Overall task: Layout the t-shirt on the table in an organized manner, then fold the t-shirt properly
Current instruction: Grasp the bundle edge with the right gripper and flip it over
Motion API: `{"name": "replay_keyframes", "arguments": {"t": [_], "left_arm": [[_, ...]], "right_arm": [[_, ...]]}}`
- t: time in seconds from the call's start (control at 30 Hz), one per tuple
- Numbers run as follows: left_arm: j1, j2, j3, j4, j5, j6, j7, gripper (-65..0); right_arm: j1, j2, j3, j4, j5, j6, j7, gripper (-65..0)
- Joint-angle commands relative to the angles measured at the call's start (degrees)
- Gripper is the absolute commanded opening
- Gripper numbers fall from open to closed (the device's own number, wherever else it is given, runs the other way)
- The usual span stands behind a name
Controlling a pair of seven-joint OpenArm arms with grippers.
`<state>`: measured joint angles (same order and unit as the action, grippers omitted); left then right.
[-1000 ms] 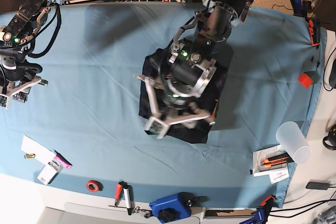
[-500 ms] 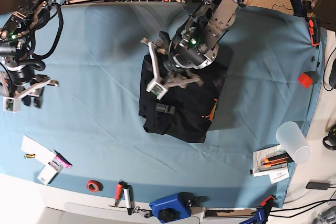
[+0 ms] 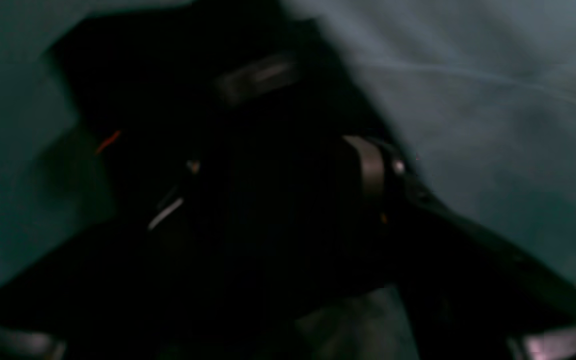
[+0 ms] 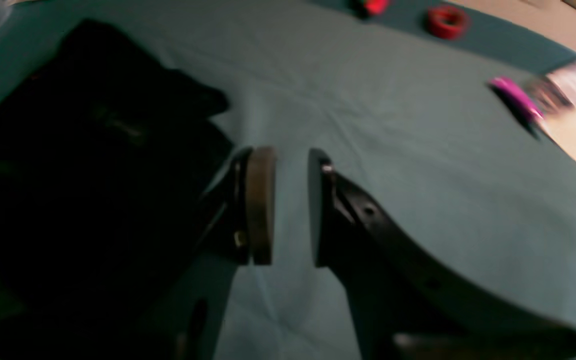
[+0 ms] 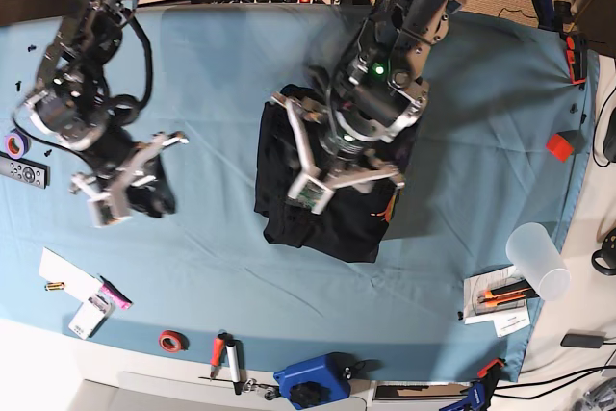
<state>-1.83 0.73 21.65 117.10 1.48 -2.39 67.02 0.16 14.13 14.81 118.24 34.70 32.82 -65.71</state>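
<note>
the t-shirt (image 5: 327, 194) lies mid-worktop as a compact dark bundle, folded over on itself, orange print peeking at its right edge. my left claw (image 5: 332, 156) hangs over it with fingers half open and nothing between them, placed, i judge, to press or pick a fold. my right claw (image 4: 284, 205) sits well left of the shirt above bare cloth, pads parted by a narrow gap and gripping nothing. the worktop (image 5: 212, 74) wears a slightly creased light blue cloth; a red tape roll (image 5: 172, 341), a blue tool (image 5: 313, 382) and a clear cup (image 5: 539, 259) sit along its near and right edges.
</note>
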Motion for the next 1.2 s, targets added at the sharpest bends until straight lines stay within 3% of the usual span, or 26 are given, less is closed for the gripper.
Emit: {"name": "replay_keyframes", "arguments": {"t": [0.0,0.17,0.33,0.53,0.73,0.83,0.97,1.07,1.17], "left_arm": [[-0.81,-0.46,-0.81,0.26,0.28,0.37,-0.98,-32.5],[-0.7,-4.13,-6.29,-3.34,0.26,0.74,-2.45,-40.8],[-0.7,-4.57,-11.17,-10.14,-4.85,0.85,-2.82,-51.5],[-0.83,-4.57,-11.39,-12.0,-6.67,1.11,-0.9,-51.7],[-0.87,-4.55,-11.39,-11.93,-6.67,1.07,-1.07,-51.7],[-0.87,-4.55,-11.39,-11.93,-6.67,1.07,-1.07,-51.7],[-0.87,-4.55,-11.39,-11.93,-6.67,1.07,-1.03,-51.7],[-0.87,-4.55,-11.39,-11.93,-6.69,1.09,-0.98,-51.6],[-1.07,-4.55,-11.39,-11.8,-6.69,1.09,-1.01,-47.6]], "right_arm": [[1.44,0.61,-1.77,0.9,0.61,-0.04,2.54,-53.0],[3.63,-1.68,-11.5,-1.95,-1.73,0.02,6.25,-53.0],[6.91,-7.37,-18.84,-12.61,-1.75,3.04,6.54,-53.0],[10.43,-12.41,-20.98,-28.24,-3.23,5.16,7.43,-53.0],[11.28,-12.37,-20.7,-37.83,-5.62,5.11,8.0,-53.0],[11.41,-12.37,-20.7,-37.59,-4.33,5.01,7.58,-53.0],[11.43,-12.41,-20.7,-31.12,2.73,4.94,4.13,-53.0],[11.43,-12.39,-20.7,-23.21,1.66,4.92,2.67,-52.7],[11.43,-12.37,-20.7,-16.13,-0.7,4.9,-0.98,-44.6]]}}
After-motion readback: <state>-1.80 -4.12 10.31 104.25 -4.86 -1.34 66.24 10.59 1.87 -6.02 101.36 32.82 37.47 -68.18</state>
